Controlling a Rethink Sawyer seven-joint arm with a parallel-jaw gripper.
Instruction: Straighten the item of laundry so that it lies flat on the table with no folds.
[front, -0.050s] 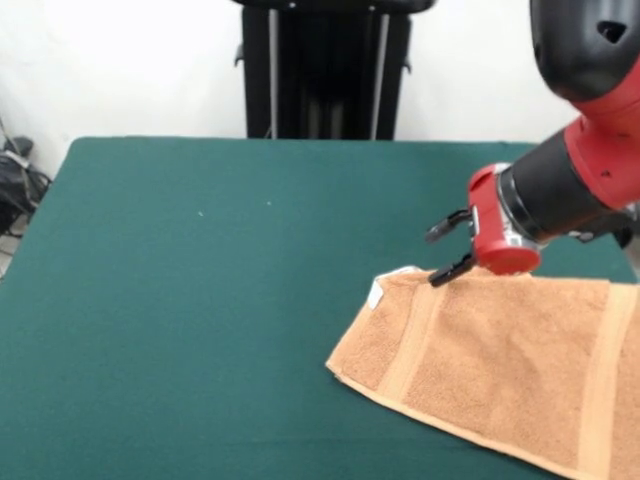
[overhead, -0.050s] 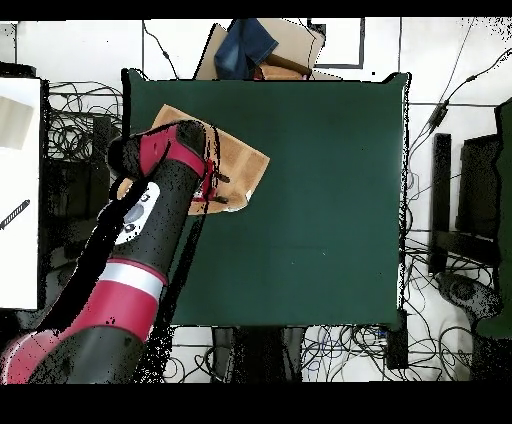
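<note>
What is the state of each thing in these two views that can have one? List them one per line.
towel: spread mostly flat near one table corner, bands showing, white tag at its edge; a far edge looks slightly raised.
end effector: open, fingers apart, empty, low over the towel's far edge.
arm: reaching out over the towel, covering part of it from above.
table: green cloth smooth.

Towel (front, -0.050s: 500, 365) was orange-tan with paler woven bands, white tag (front, -0.050s: 376, 294) at edge. Table (front, -0.050s: 200, 300) dark green. Arm (front, -0.050s: 590, 150) red and black.
</note>
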